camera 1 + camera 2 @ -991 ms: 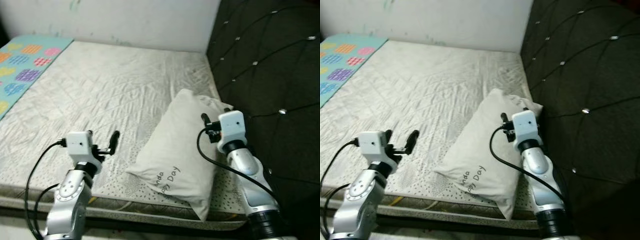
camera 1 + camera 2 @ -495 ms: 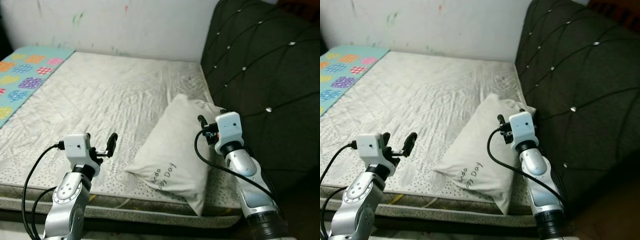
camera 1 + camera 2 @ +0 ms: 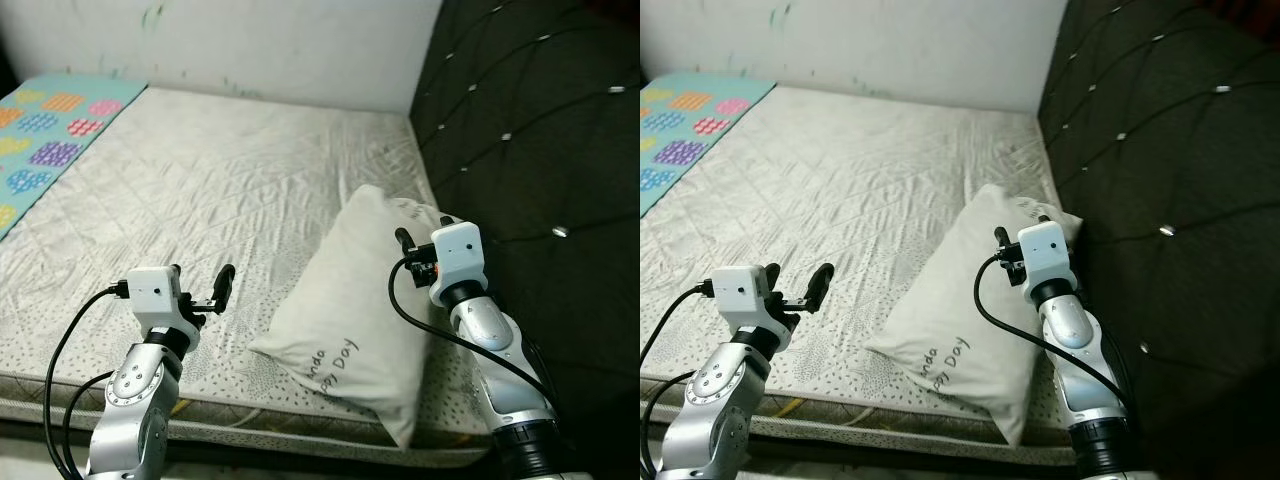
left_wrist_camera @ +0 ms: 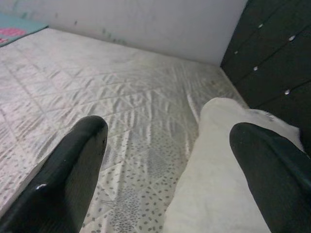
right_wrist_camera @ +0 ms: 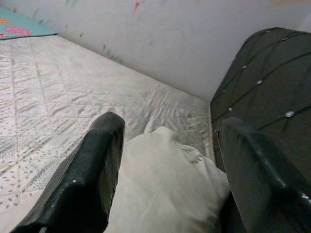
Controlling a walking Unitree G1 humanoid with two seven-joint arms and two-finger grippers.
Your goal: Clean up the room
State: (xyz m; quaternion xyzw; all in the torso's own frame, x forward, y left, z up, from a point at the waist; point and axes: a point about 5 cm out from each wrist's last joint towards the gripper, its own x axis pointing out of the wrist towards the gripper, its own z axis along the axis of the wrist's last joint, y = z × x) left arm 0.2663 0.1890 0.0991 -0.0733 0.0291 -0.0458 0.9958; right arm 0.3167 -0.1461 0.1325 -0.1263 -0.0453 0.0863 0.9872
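Pillow under our right gripper, nearer arm

Our right gripper (image 5: 165, 170), fingers spread and empty, hovers over the pillow (image 3: 365, 310), whose long axis runs from the near mattress (image 3: 200, 190) edge toward the headboard (image 3: 540, 130); our left gripper (image 4: 165, 160), equally open and empty, has it off to its right.

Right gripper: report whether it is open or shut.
Open. In the right wrist view its two black fingers stand wide apart, with the pillow between them, ungripped.
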